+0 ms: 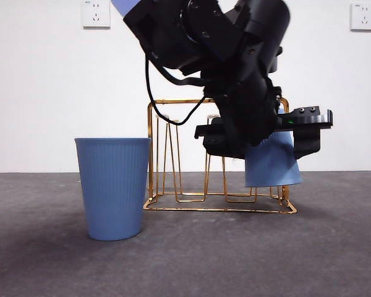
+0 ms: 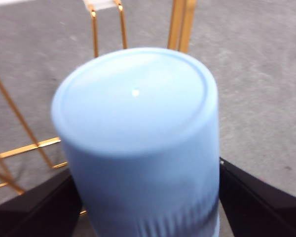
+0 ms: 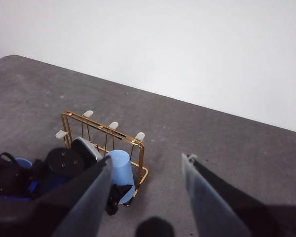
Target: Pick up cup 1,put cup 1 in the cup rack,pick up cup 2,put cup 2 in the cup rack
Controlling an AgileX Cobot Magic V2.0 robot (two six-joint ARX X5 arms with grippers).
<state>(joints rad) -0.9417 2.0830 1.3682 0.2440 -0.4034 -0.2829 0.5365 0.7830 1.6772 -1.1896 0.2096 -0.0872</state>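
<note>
An inverted blue cup was held upside down, slightly tilted, by the left gripper, whose black jaws were clamped on its ribbed sides; in the left wrist view the cup's flat base faced the camera, with a jaw at each side of its wall. The cup hung at one end of the gold wire cup rack, its open rim just above the rack's base; whether it was threaded over a peg could not be told. A second blue cup stood upright on the grey table, just beside the rack's other end. The right gripper was raised well away from the rack, its jaws apart and nothing between them.
</note>
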